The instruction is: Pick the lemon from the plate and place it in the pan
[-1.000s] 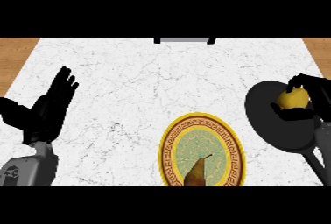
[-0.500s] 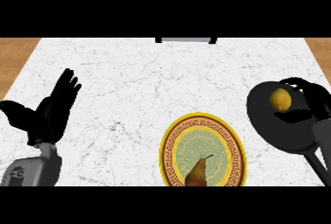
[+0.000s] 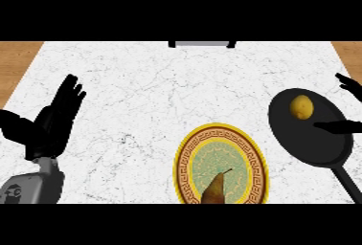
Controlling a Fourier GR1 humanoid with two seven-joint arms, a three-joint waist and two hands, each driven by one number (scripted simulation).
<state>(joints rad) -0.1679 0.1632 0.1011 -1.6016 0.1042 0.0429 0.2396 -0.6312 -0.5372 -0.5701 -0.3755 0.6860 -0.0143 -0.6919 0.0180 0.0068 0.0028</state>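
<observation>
Head view: lemon [image 3: 302,106] sits inside black pan [image 3: 311,146], in its upper part, at right side of counter [image 3: 155,95]. Right robot hand [image 3: 348,86] at right edge by pan — fingers spread wide, holding nothing, apart from lemon; thumb overlaps pan's right part. Patterned plate [image 3: 185,160] just beside pan on its left, pear [image 3: 215,187] lying on it. Left robot hand [image 3: 55,117] at left — open, fingers up, resting, well apart from plate.

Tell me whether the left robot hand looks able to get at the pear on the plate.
Probably yes. The left robot hand is open, and only bare counter lies between it and the pear on the plate. The pan with the lemon sits farther right.
</observation>
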